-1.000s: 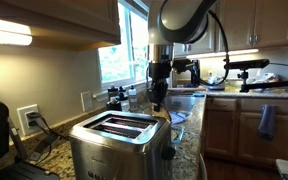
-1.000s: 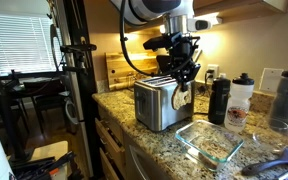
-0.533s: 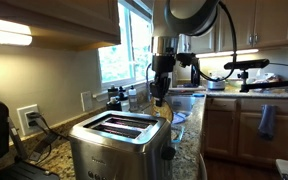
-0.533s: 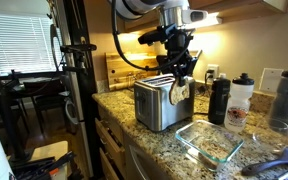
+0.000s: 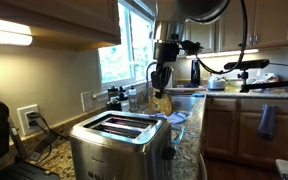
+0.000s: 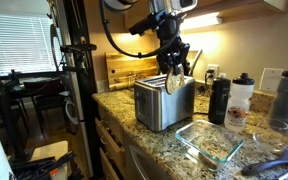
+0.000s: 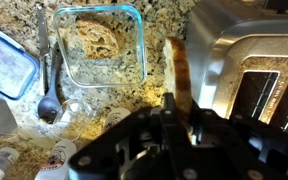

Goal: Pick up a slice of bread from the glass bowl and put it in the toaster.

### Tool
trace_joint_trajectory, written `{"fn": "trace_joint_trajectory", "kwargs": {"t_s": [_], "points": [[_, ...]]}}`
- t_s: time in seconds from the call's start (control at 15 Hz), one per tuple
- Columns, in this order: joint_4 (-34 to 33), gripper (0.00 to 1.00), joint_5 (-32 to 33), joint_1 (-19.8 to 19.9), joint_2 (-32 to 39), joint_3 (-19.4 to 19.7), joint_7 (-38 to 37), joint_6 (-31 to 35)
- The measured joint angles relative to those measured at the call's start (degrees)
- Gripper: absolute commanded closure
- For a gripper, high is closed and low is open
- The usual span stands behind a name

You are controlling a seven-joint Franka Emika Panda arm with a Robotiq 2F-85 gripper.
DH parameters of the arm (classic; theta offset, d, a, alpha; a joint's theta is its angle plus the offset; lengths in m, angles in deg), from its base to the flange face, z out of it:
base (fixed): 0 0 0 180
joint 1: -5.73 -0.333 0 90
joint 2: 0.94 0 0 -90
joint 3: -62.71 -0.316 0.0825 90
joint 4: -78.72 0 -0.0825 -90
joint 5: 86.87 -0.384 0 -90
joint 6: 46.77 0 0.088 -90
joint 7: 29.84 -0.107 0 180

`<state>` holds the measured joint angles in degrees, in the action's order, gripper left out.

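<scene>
I count two: one slice (image 7: 179,70) lifted, another slice (image 7: 96,40) in the one bowl (image 7: 119,72); one toaster (image 7: 254,60); one spoon (image 7: 49,100).

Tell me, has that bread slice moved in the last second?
Yes. The slice of bread, gripped by the hand, has risen from beside the toaster to above its top edge.

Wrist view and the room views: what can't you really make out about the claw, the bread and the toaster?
- Wrist view: the toaster is cut off by the right edge.
- In an exterior view, the glass bowl is too small to show what is in it.
</scene>
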<state>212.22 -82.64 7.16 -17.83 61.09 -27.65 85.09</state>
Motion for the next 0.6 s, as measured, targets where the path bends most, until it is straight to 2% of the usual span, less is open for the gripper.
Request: {"fn": "trace_joint_trajectory", "kwargs": {"t_s": [0.6], "points": [[3.11,0.92,0.34,-2.36,-8.6,-5.28,-2.76,-1.7]]}}
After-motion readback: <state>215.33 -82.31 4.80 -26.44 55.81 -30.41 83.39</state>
